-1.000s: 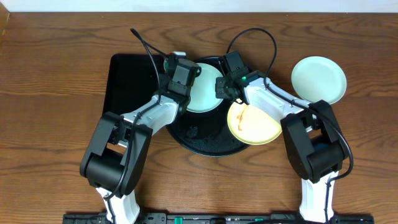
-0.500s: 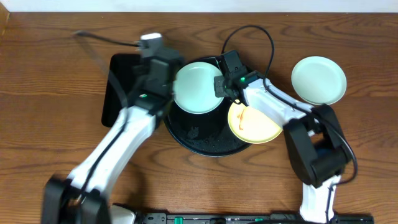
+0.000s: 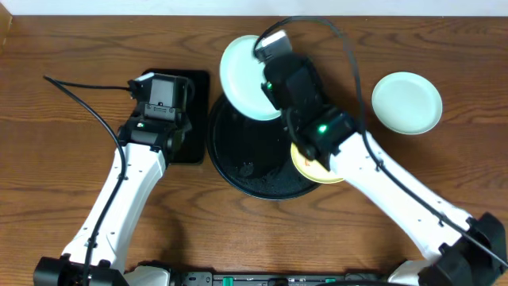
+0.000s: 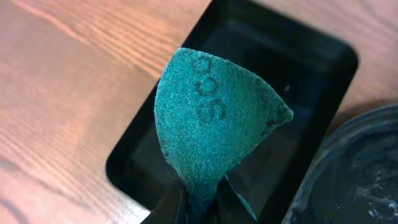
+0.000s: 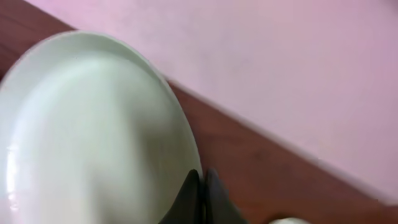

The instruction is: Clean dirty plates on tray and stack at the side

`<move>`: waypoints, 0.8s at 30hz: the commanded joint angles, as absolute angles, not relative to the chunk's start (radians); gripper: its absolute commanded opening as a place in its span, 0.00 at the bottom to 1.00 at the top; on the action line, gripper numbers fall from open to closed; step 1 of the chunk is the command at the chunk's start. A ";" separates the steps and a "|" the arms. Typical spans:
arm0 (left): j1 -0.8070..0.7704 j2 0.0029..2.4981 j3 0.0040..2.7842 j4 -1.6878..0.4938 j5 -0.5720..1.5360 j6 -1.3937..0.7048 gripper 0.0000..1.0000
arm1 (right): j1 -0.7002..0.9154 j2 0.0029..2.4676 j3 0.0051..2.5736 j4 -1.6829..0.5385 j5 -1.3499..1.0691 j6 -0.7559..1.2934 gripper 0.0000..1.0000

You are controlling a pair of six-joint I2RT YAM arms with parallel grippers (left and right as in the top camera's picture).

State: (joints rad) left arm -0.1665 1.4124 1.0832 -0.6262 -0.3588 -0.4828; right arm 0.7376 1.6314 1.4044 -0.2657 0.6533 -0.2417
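My right gripper (image 3: 268, 70) is shut on the rim of a pale mint plate (image 3: 242, 67) and holds it tilted in the air above the far edge of the round black tray (image 3: 238, 163). In the right wrist view the jaws (image 5: 202, 194) pinch the plate's edge (image 5: 93, 137). A pale yellow plate (image 3: 311, 165) with an orange smear lies on the tray's right side, partly hidden by my right arm. A second mint plate (image 3: 406, 102) lies on the table at the right. My left gripper (image 3: 163, 97) (image 4: 202, 200) is shut on a green scouring pad (image 4: 211, 118).
A smaller rectangular black tray (image 3: 190, 135) (image 4: 311, 62) lies left of the round tray, under my left gripper. The round tray's rim shows at the right of the left wrist view (image 4: 357, 168). Cables trail from both arms over the wooden table.
My right gripper has lifted the mint plate off the round tray and up towards the far edge. My left gripper has drawn back left with the pad, over the rectangular tray.
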 commanded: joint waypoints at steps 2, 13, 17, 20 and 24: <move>-0.144 1.418 1.083 -0.636 -0.343 -0.503 0.08 | 0.804 1.612 1.408 -0.220 0.981 -0.578 0.01; -0.113 1.418 1.083 -0.648 -0.322 -0.503 0.08 | 0.845 1.612 1.408 -0.217 1.051 -0.644 0.01; -0.113 1.418 1.083 -0.648 -0.322 -0.503 0.08 | 0.829 1.612 1.408 -0.224 1.048 -0.525 0.01; -0.113 1.418 1.083 -0.650 -0.322 -0.503 0.08 | 0.784 1.612 1.408 -0.279 1.003 -0.314 0.01; -0.113 1.418 1.083 -0.655 -0.322 -0.503 0.08 | 0.656 1.612 1.408 -0.433 0.696 0.002 0.01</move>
